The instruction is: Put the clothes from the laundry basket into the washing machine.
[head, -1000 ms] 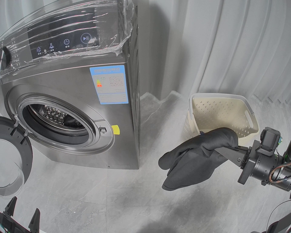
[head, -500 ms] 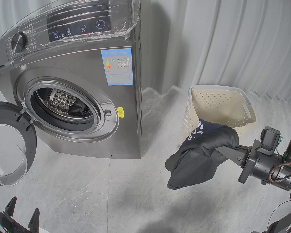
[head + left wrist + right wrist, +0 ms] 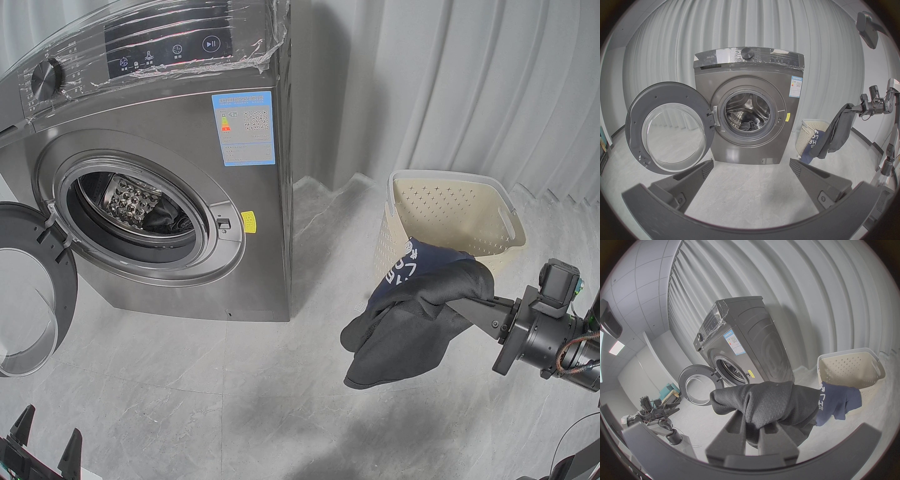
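**Q:** What does the right tool hold, and why so high?

**A:** My right tool [image 3: 465, 307] is clenched on a black knitted garment [image 3: 406, 325], raised off the grey tiled floor [image 3: 187, 387] so the cloth hangs free. A navy printed garment [image 3: 425, 262] hangs over the rim of the cream perforated plastic laundry basket [image 3: 450, 177].

**Q:** And the left?

**A:** My left tool [image 3: 47, 437] is released and empty, low and well apart from the load.

**Q:** The destination?

**A:** The silver front-loading washing machine [image 3: 250, 262]. Its round door [image 3: 25, 294] stands swung aside, presumably to free the drum mouth. Dark clothes [image 3: 164, 217] lie inside.
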`<state>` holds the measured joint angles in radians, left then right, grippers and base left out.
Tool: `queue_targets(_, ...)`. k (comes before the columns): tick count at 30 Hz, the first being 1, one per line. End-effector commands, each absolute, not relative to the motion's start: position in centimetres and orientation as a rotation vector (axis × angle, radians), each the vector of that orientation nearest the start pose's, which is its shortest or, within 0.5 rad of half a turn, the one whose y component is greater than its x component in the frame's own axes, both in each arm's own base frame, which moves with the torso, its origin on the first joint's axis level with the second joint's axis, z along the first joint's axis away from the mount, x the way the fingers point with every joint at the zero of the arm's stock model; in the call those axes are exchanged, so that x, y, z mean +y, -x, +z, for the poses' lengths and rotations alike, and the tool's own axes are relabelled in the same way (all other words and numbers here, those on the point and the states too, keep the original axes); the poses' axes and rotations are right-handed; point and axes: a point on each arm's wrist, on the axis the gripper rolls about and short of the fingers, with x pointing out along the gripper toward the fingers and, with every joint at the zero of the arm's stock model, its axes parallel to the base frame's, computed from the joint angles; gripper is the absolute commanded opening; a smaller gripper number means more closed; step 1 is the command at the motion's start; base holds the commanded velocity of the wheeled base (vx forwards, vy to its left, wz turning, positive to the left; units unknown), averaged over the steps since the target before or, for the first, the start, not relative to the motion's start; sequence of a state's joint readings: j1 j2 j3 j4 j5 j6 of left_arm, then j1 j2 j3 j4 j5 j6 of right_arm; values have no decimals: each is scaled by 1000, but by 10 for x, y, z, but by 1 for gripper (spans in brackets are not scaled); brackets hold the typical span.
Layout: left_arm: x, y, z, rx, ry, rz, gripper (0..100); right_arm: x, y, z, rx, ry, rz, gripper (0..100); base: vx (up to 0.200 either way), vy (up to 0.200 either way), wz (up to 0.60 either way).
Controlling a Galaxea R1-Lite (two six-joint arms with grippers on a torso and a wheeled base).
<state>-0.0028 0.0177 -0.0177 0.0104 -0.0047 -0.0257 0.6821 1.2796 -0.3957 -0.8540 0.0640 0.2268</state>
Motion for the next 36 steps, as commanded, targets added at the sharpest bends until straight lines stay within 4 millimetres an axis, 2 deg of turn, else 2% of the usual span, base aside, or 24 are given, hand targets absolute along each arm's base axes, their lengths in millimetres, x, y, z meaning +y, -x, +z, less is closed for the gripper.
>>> queue_targets(1, 0, 23, 76, 9, 26, -8, 100, 118, -143, 197, 113, -207, 740, 0, 0, 200, 0)
queue_targets(13, 0, 23, 76, 9, 28, -6, 100, 117, -142, 198, 109, -209, 741, 0, 0, 200, 0)
queue_targets(22, 0, 23, 76, 9, 28, -6, 100, 117, -142, 198, 107, -209, 741, 0, 0, 0, 0)
queue_targets(28, 0, 23, 76, 9, 28, -6, 100, 117, -144, 195, 121, -207, 735, 0, -200, 0, 0)
queue_targets(34, 0, 23, 76, 9, 28, -6, 100, 117, -145, 196, 118, -206, 729, 0, 0, 0, 0)
queue_targets(36, 0, 23, 76, 9, 28, -6, 100, 117, -145, 196, 118, -207, 729, 0, 0, 200, 0)
